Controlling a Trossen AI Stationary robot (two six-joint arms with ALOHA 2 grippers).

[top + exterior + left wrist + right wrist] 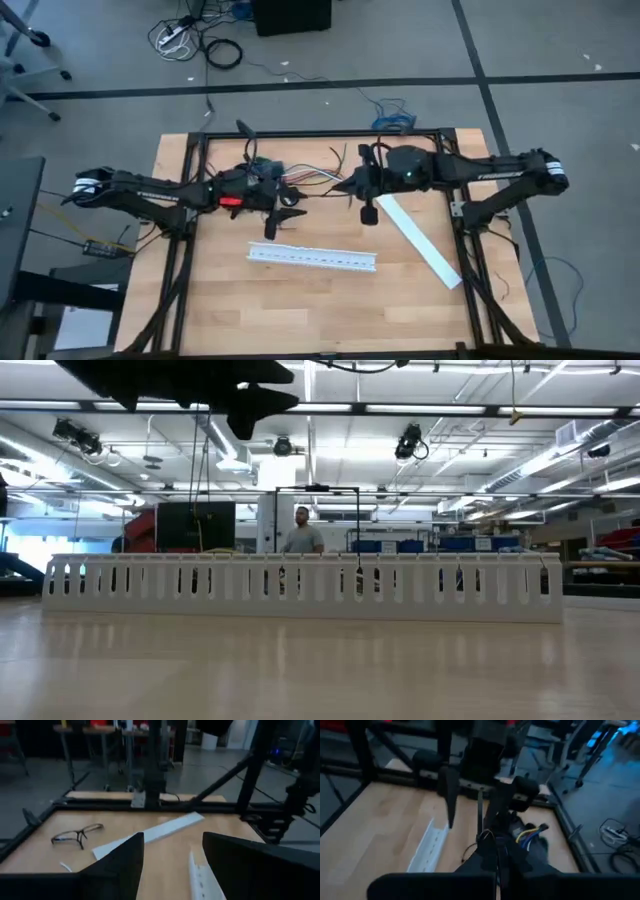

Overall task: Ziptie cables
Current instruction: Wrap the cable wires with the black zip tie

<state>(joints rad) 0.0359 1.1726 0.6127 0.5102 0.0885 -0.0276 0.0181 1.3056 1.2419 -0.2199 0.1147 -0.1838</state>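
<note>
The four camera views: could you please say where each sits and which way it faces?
High: above the table, looking down; both arms show, left end effector and right end effector near the cables.
Low: at tabletop height, looking level across the slotted channel; an arm shows overhead.
Left wrist: on the left arm, looking past its open fingers at the channel.
Right wrist: on the right arm, looking past its end effector, shut on the ziptie.
All share the channel.

The tabletop [330,300] was seen as pale, matt wood grain, framed by matt black metal bars [320,133]. The slotted channel [312,258] and flat strip [420,240] appeared as smooth white plastic. The cables [312,181] were sheathed in coloured plastic.
</note>
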